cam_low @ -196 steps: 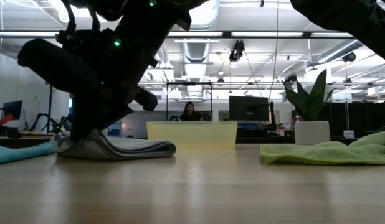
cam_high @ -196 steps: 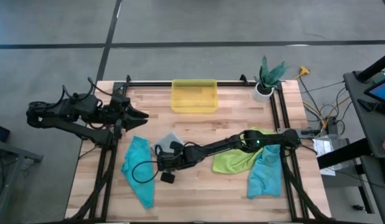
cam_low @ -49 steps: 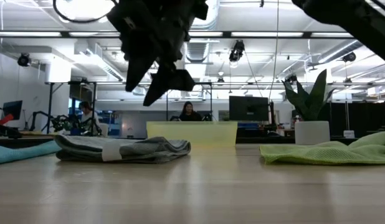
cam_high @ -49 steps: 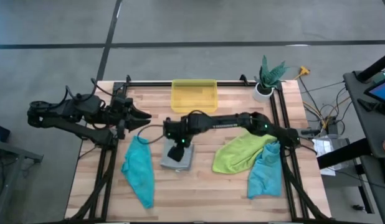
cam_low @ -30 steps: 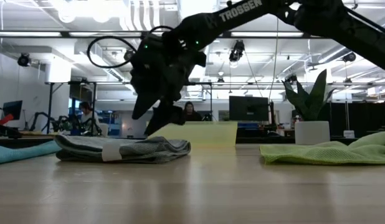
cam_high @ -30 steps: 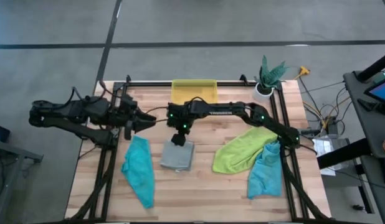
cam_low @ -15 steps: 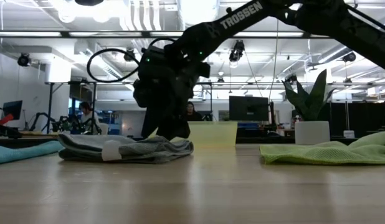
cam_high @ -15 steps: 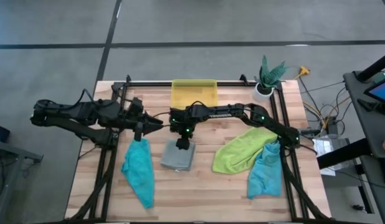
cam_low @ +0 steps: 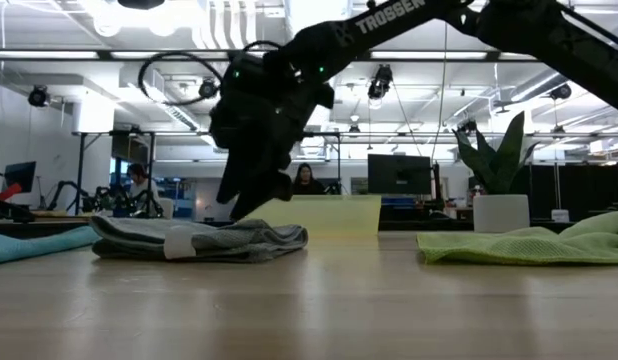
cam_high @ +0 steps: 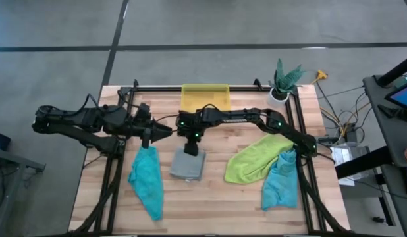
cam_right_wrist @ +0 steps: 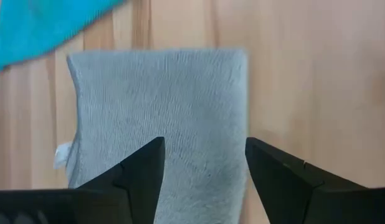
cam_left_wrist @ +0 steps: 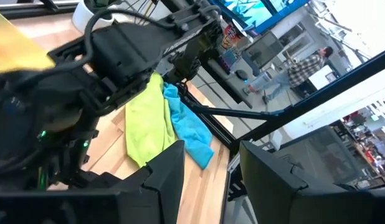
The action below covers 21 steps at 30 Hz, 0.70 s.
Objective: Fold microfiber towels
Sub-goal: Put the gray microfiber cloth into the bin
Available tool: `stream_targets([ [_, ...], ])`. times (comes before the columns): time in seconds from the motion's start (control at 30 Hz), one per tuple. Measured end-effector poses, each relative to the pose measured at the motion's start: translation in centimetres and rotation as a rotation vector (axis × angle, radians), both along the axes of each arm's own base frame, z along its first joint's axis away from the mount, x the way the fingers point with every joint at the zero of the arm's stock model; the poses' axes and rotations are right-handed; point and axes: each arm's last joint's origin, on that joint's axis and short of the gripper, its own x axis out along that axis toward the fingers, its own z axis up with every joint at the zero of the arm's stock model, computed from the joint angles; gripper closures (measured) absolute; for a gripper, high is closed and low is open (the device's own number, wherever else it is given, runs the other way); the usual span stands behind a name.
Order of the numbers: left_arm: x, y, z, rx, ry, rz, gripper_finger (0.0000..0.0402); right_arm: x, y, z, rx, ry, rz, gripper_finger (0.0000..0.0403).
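A light grey towel (cam_high: 188, 168) lies folded into a small rectangle mid-table, also in the low view (cam_low: 199, 240) and the right wrist view (cam_right_wrist: 161, 106). My right gripper (cam_high: 192, 148) points down over its far end, open, fingers (cam_right_wrist: 142, 171) spread across the cloth's width. One teal towel (cam_high: 145, 181) lies crumpled to the grey one's left. A lime green towel (cam_high: 253, 160) and a second teal towel (cam_high: 280, 184) lie bunched at the right. My left gripper (cam_high: 166, 131) hovers open and empty (cam_left_wrist: 211, 174) beyond the left teal towel. My right gripper stands with open fingers just over the grey towel's far end (cam_low: 244, 225), pointing down. Whether the fingertips touch the cloth, I cannot tell. The towel lies flat on the table.
A yellow translucent bin (cam_high: 205, 101) stands at the far edge, middle. A potted plant (cam_high: 281, 82) sits at the far right corner. Black frame rails run along the table's left, right and far sides. Bare wood lies near the front edge.
My right gripper has dropped from above the grey towel down to its far end, then risen a little. My left gripper has moved toward the table's right, closer to the right gripper. The grey towel has shifted toward the front; the other towels have stayed where they were.
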Motion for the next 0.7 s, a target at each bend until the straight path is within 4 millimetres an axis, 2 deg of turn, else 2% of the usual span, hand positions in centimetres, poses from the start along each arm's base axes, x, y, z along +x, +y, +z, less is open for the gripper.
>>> stream_targets([
  [0.3,0.1,0.0,0.0,-0.009,-0.003,-0.007,0.0262,-0.3,-0.3,-2.0,0.032,0.082,-0.009,0.0184],
  [0.5,0.2,-0.1,0.3,-0.014,-0.029,-0.012,0.0262,-0.2,-0.5,-3.2,0.161,0.105,-0.013,0.0184],
  [0.7,0.5,-0.2,0.4,-0.045,-0.051,-0.016,0.0262,-0.1,-0.7,-4.0,0.211,0.125,-0.027,0.0184],
])
